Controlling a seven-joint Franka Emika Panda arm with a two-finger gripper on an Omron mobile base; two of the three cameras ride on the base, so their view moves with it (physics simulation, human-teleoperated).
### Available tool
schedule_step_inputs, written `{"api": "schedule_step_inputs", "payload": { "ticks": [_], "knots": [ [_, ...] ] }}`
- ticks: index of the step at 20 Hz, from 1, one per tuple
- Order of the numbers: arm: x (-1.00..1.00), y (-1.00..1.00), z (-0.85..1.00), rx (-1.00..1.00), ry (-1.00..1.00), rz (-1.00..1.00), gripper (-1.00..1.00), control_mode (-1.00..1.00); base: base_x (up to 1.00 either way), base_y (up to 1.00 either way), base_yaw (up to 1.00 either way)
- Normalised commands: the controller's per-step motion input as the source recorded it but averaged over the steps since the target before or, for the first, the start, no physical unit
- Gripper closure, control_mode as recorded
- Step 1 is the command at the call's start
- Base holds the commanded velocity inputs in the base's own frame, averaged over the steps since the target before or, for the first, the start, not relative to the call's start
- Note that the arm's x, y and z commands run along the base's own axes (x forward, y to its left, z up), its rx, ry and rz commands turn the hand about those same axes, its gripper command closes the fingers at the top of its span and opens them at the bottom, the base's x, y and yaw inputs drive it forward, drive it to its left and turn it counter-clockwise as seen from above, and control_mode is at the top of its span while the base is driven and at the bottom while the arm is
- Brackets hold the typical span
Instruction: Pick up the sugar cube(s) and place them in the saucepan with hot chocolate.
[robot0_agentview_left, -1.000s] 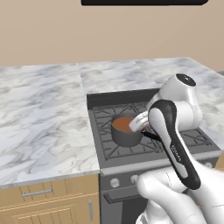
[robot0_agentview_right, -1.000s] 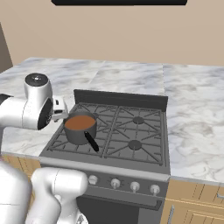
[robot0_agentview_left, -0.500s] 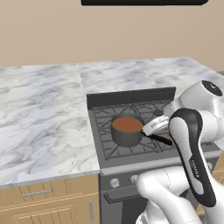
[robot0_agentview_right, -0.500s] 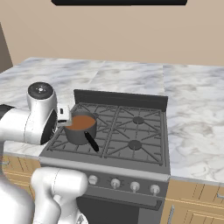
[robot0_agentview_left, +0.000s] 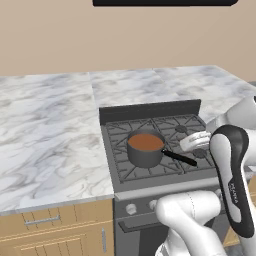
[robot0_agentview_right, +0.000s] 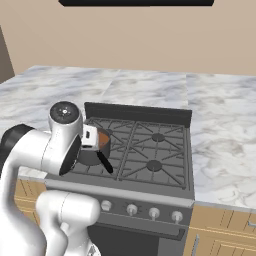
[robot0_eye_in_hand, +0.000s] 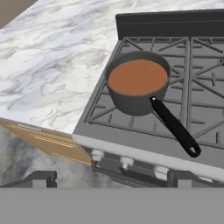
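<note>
The small dark-grey saucepan (robot0_agentview_left: 145, 149) holds reddish-brown hot chocolate and stands on the front left burner, its black handle (robot0_agentview_left: 179, 159) pointing to the front right. In the hand view the saucepan (robot0_eye_in_hand: 138, 83) lies ahead and below, with the handle (robot0_eye_in_hand: 175, 127) running toward me. My gripper (robot0_eye_in_hand: 113, 177) hovers in front of the stove's edge, short of the pan, open with its two dark fingertips (robot0_eye_in_hand: 40, 177) wide apart and nothing between them. In the right base view my arm covers part of the saucepan (robot0_agentview_right: 103, 143). The sugar cubes are out of view.
The black gas stove (robot0_agentview_left: 125, 167) has a raised back panel (robot0_agentview_left: 150, 111) and knobs (robot0_eye_in_hand: 127, 162) along its front. Marble counter (robot0_agentview_left: 50, 130) stretches to the left, and more marble counter (robot0_agentview_right: 220, 130) lies to the right. Wooden drawers (robot0_agentview_left: 55, 235) sit below.
My hand has moved to the right. The saucepan has stayed in place.
</note>
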Motion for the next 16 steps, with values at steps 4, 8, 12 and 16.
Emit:
{"api": "schedule_step_inputs", "payload": {
  "ticks": [4, 8, 12, 16],
  "knots": [
    [0.0, -0.19, 0.0, 0.05, 0.0, -0.1, -1.0, -1.0, 0.0, 0.0, 0.0],
    [0.0, -0.13, 0.0, 0.03, 0.0, -0.12, -1.0, -1.0, 0.0, 0.0, 0.0],
    [0.0, 0.0, 0.0, 0.0, 0.0, -0.04, -1.0, -1.0, 0.0, 0.0, 0.0],
    [-0.21, 0.0, 0.0, 0.01, 0.0, -0.01, -1.0, -1.0, 0.0, 0.0, 0.0]
  ]
}}
